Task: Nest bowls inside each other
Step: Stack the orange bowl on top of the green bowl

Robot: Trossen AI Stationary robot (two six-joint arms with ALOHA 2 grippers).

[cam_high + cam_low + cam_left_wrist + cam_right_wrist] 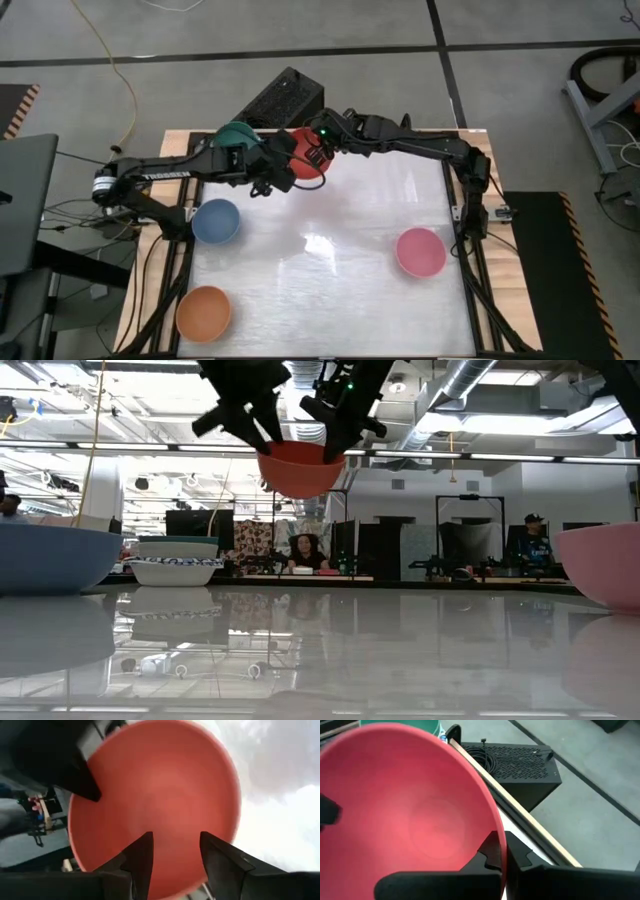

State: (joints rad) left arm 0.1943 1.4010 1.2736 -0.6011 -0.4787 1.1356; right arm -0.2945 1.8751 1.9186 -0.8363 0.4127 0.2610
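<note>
A red bowl (303, 160) hangs in the air over the table's far middle, mouth up, with my right gripper (320, 157) shut on its rim. My left gripper (268, 178) is at the bowl's opposite, left side. It is open, and both its fingers (142, 852) stand over the bowl's inside. A stack of bowls with a teal one (237, 135) on top and a blue-and-white one (175, 572) at the bottom stands at the far left edge. A blue bowl (215, 221), an orange bowl (204, 312) and a pink bowl (420, 252) rest on their bases on the table. My right gripper pinches the red bowl's rim (496, 836) on its right side, one finger inside the bowl and one outside. The fingers slant down from the far right. The bowl hangs clear of the table, mouth up and nearly level. My left gripper reaches over the bowl's left rim (268, 452); I cannot tell whether it touches the bowl.
A black box (281, 98) lies on the floor beyond the far edge. The glossy white table top (330, 290) lies bare between the blue, orange and pink bowls. People sit in the room behind the table (303, 552).
</note>
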